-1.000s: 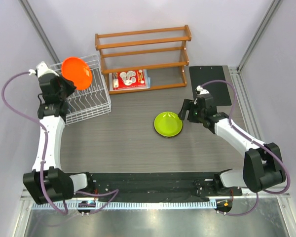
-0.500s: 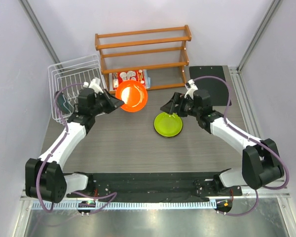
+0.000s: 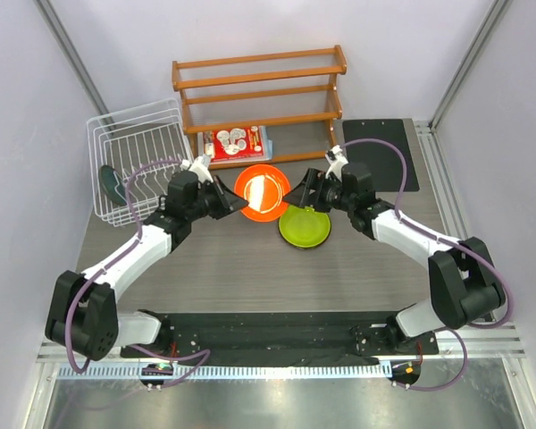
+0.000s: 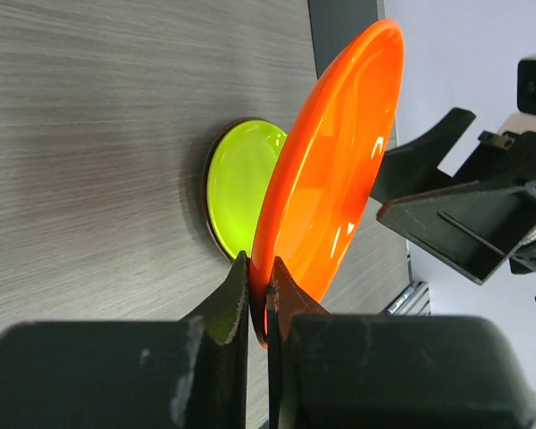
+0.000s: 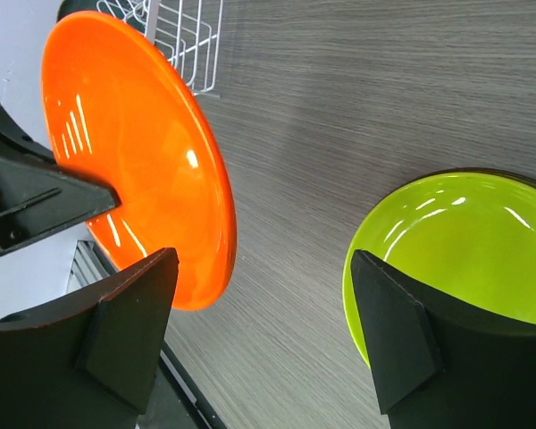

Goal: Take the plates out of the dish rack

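From their bases at the near edge, both arms now stretch forward and lean inward, meeting over the middle of the bench (image 3: 223,268). A second ago the left arm was far off at the rack corner with the orange plate (image 3: 261,192) lifted high. It has since swung right and down, carrying the plate clear of the wires.

The left claw (image 4: 259,268) is pinching the plate's lower rim, holding it on edge, tilted and in the air. The right claw (image 5: 263,268) has turned from beside the lime green plate (image 3: 305,225) to face the orange one. Its fingers are spread wide with nothing between them, just short of the far rim. This looks like a handover being lined up (or a guided set-down onto the green plate, which lies flat on the bench below and to the right).

A dark rim shows under the green plate; what it belongs to I cannot tell.

Farther back on the left, the dish rack (image 3: 143,134) still holds the dark green plate (image 3: 113,183), so one unloading trip likely remains.
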Robot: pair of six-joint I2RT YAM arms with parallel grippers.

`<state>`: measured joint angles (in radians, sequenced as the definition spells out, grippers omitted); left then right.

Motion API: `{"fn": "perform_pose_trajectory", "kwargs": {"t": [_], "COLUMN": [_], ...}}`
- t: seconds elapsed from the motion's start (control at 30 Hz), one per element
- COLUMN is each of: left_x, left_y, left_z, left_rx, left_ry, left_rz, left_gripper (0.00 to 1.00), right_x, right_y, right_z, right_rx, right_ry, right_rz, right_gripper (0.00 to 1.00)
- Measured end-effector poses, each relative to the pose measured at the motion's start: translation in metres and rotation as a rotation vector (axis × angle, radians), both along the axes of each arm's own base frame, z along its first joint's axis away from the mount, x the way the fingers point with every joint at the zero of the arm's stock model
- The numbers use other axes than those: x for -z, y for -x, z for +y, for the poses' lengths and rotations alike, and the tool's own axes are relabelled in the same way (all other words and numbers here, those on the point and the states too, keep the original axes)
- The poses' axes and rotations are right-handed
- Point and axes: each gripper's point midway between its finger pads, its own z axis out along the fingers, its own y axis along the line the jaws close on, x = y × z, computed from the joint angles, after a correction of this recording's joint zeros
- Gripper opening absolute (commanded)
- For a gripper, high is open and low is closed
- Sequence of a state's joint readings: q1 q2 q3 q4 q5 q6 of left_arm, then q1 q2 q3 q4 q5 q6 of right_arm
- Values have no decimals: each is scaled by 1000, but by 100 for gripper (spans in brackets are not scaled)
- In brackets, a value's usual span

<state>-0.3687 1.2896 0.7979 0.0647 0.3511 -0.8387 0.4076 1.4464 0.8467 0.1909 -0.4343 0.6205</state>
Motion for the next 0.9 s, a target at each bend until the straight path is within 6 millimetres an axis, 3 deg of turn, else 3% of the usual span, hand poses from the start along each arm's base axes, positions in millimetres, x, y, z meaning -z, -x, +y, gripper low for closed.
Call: {"fn": "perform_pose_trajectory", "kwargs": {"t": [0.13,0.23,0.33,0.37,0.4,0.47,0.5,0.53,0.6,0.7,0.8,0.9], "left_x": [2,4,14,18,22,31,33,34,34,34,35,35], "left_y": [5,10,12,12,12,13,12,12,11,13,9,-1], "left_z": [-9,-17,-19,-19,-19,-17,-15,-15,-14,-16,-10,9], "left_rx": [21,39,35,33,33,20,9,6,3,20,4,-77], "left_ry": [-5,-7,-24,-29,-35,-49,-46,-43,-52,-71,-143,-254], "left_rz": [-1,-3,12,21,29,44,54,58,50,42,24,1], "left_gripper": [0,0,0,0,0,2,13,50,61,96,99,99], "right_x": [12,23,29,30,30,29,26,25,22,26,34,42], "right_y": [-3,-4,-4,-4,-3,-2,-2,-2,-1,-3,1,7], "right_z": [5,8,11,13,14,17,17,17,17,4,-17,-39], "right_rx": [-8,-18,-33,-41,-47,-57,-61,-63,-63,13,93,163], "right_ry": [3,7,4,-2,-4,-12,-26,-30,-31,30,99,156], "right_rz": [22,48,63,66,66,69,70,64,56,41,56,73], "right_gripper": [79,66,31,14,4,1,1,1,1,1,1,1]}}
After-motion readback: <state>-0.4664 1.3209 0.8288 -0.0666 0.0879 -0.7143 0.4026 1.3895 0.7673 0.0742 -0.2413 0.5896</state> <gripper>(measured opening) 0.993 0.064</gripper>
